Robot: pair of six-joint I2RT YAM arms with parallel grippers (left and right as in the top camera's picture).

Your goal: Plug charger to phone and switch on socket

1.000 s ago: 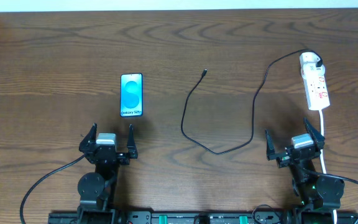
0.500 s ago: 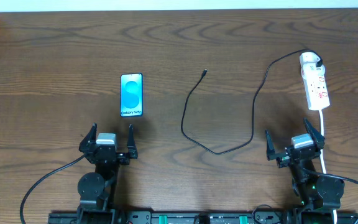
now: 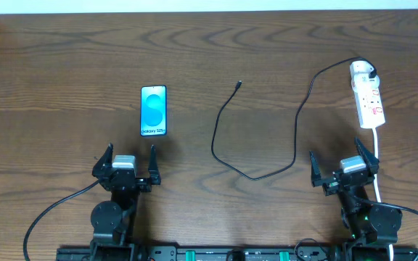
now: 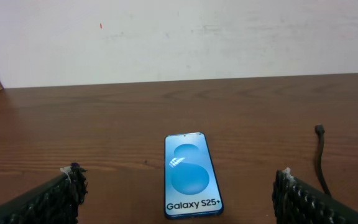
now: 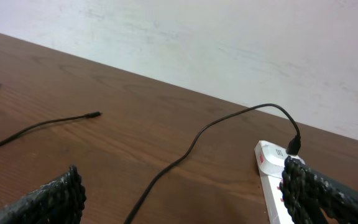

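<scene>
The phone (image 3: 154, 110) lies flat on the table, blue screen up, "Galaxy" text at its near end; it also shows in the left wrist view (image 4: 191, 175). The black charger cable (image 3: 256, 176) loops across the table's middle, its small plug tip (image 3: 239, 84) free on the wood, its other end in a white plug (image 3: 362, 70) seated in the socket strip (image 3: 369, 101). The left gripper (image 3: 128, 161) is open and empty, just in front of the phone. The right gripper (image 3: 343, 167) is open and empty, in front of the socket (image 5: 272, 186).
The socket's thick white cord (image 3: 378, 163) runs from the strip toward the table's near edge, past the right arm. A pale wall (image 4: 179, 37) stands behind the table's far edge. The plug tip shows in the right wrist view (image 5: 94, 114).
</scene>
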